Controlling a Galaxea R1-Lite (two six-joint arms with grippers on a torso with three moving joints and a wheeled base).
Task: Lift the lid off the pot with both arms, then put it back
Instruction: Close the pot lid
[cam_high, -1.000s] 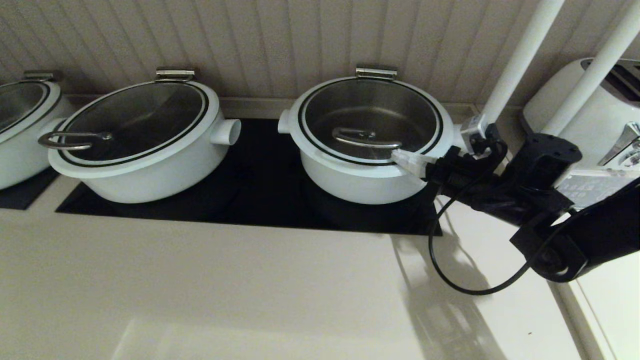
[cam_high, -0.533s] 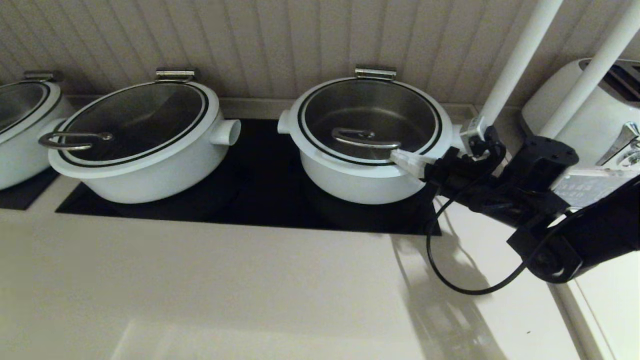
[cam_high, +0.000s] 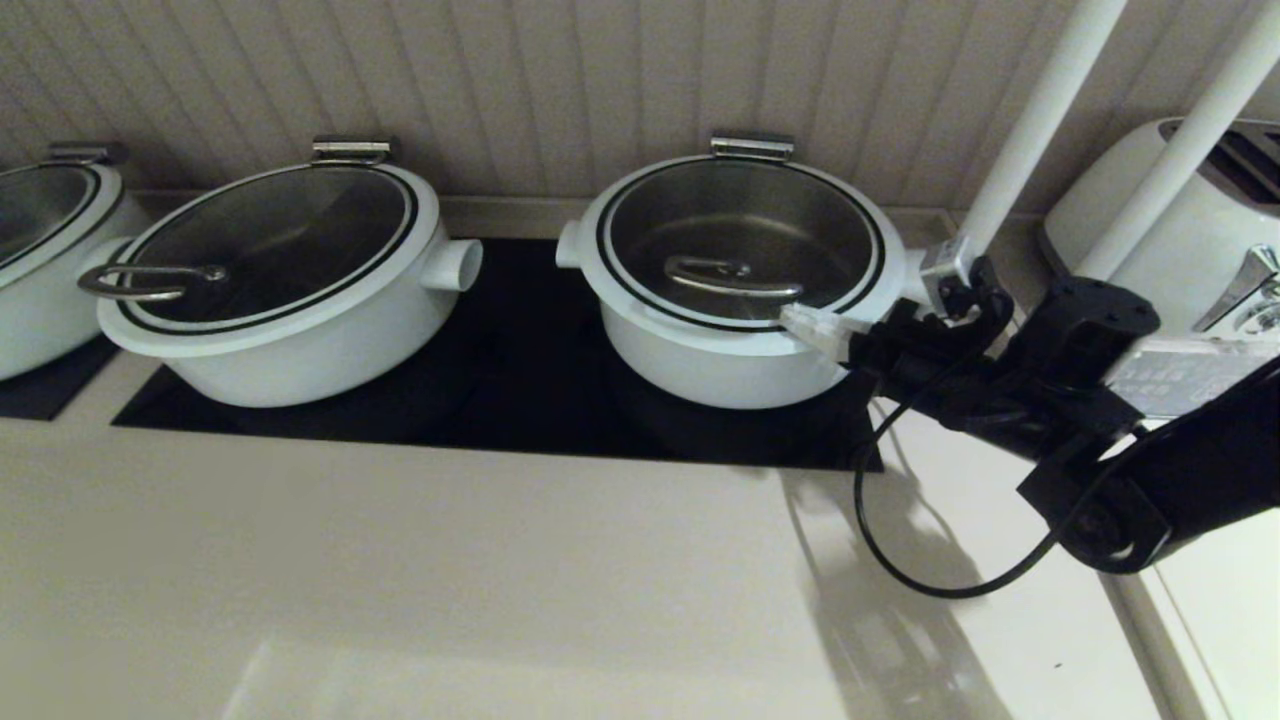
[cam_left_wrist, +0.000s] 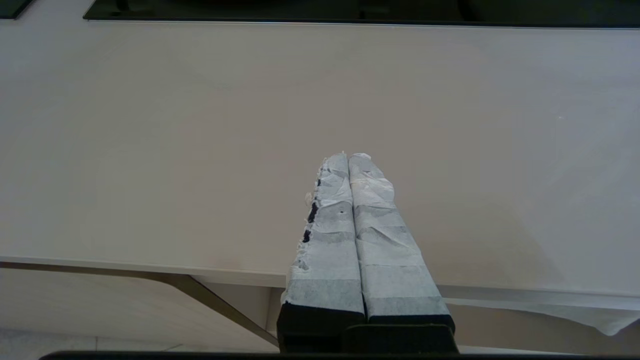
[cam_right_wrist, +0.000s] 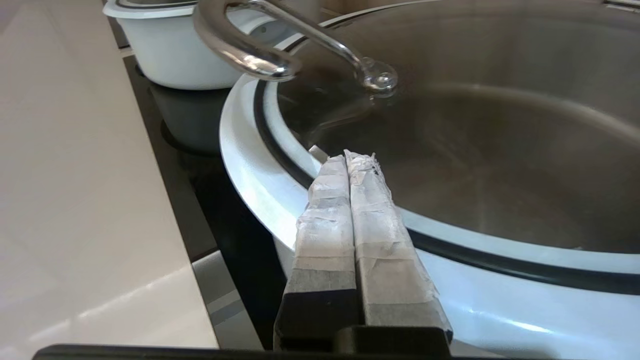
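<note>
The round glass lid (cam_high: 740, 215) with a white rim, black ring and flat steel handle (cam_high: 728, 275) sits closed on the deep white pot (cam_high: 715, 365) on the black hob. My right gripper (cam_high: 795, 318) is shut and empty, its taped tips over the lid's front right rim, just short of the handle's right end. In the right wrist view the gripper (cam_right_wrist: 352, 157) lies over the white rim (cam_right_wrist: 250, 175), the handle (cam_right_wrist: 280, 45) beyond it. My left gripper (cam_left_wrist: 348, 157) is shut and empty above the bare counter; it does not show in the head view.
A wider white pot (cam_high: 300, 300) with a loop-handled lid stands to the left, and another pot (cam_high: 40, 260) at the far left. A white toaster (cam_high: 1190, 220) and two white poles (cam_high: 1040, 110) stand at the right. The black hob (cam_high: 520, 390) lies under the pots.
My right arm has hardly moved, its tips staying by the lid handle. The lid and pot have not moved.
</note>
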